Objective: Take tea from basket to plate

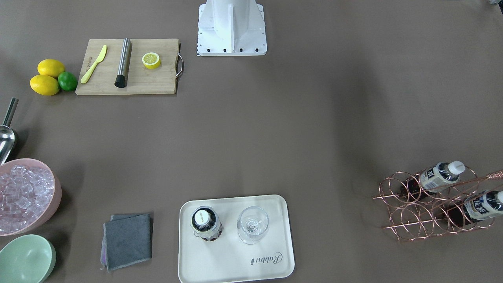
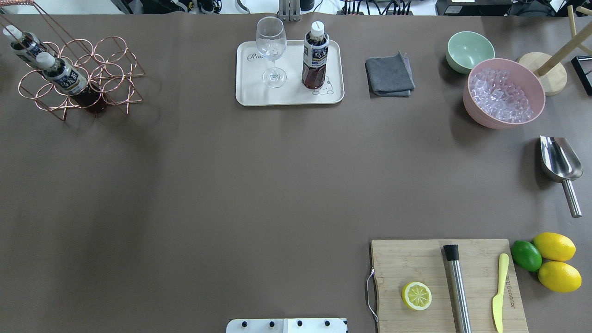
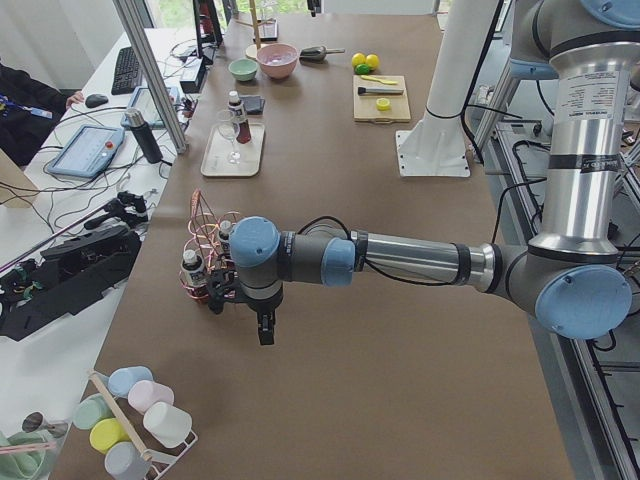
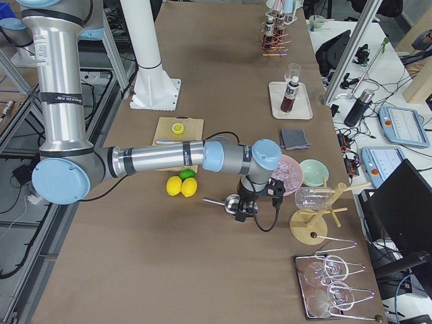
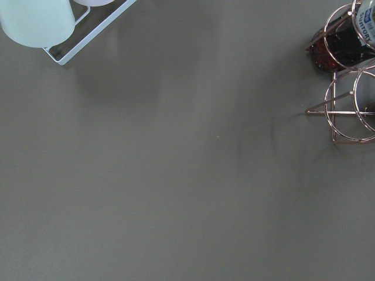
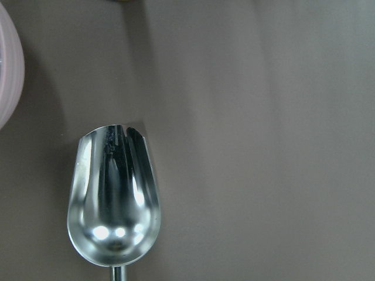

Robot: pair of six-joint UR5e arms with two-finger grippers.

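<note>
One tea bottle [image 2: 315, 55] stands upright on the cream plate [image 2: 249, 95], also in the front view [image 1: 206, 224]. The copper wire basket [image 2: 111, 60] sits at the table's far left with two more tea bottles [image 2: 64, 76] [image 2: 25, 41] lying in its rings. My left gripper [image 3: 263, 325] shows only in the left side view, hanging beside the basket [image 3: 205, 225]; it is open. My right gripper [image 4: 241, 210] shows only in the right side view, above the metal scoop [image 4: 229, 202]; it is also open.
A wine glass [image 2: 271, 51] stands on the plate beside the tea. To the right are a grey cloth [image 2: 390, 74], a green bowl [image 2: 469, 48], a pink bowl of ice [image 2: 504, 92] and the scoop [image 2: 559, 162]. A cutting board [image 2: 416, 263] lies near right.
</note>
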